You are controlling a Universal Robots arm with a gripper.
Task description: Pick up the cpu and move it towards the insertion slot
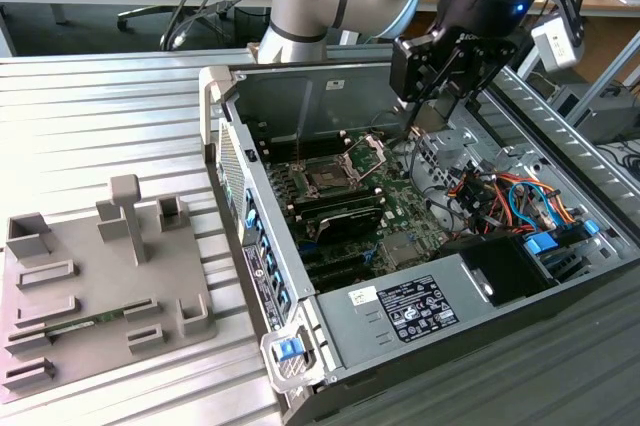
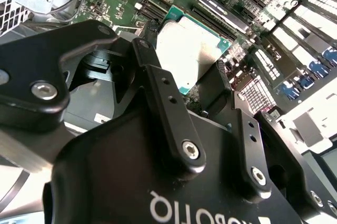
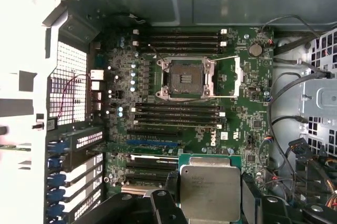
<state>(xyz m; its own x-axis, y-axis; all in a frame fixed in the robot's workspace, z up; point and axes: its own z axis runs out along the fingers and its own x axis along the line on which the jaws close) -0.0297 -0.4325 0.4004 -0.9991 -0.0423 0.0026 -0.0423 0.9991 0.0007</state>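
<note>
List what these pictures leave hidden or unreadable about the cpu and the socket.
- The cpu: in the first wrist view its lower edge is cut off; in the second wrist view the hand covers part of it.
- The insertion slot: contact detail too small in the first wrist view.

An open computer case (image 1: 300,86) lies on a ribbed metal table (image 1: 100,116), with a grey fixture tray (image 1: 100,286) beside it toward the exterior view's left, orange and blue cables (image 1: 500,196) inside

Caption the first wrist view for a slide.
Gripper holds the cpu above the motherboard, apart from the open insertion slot.
</note>
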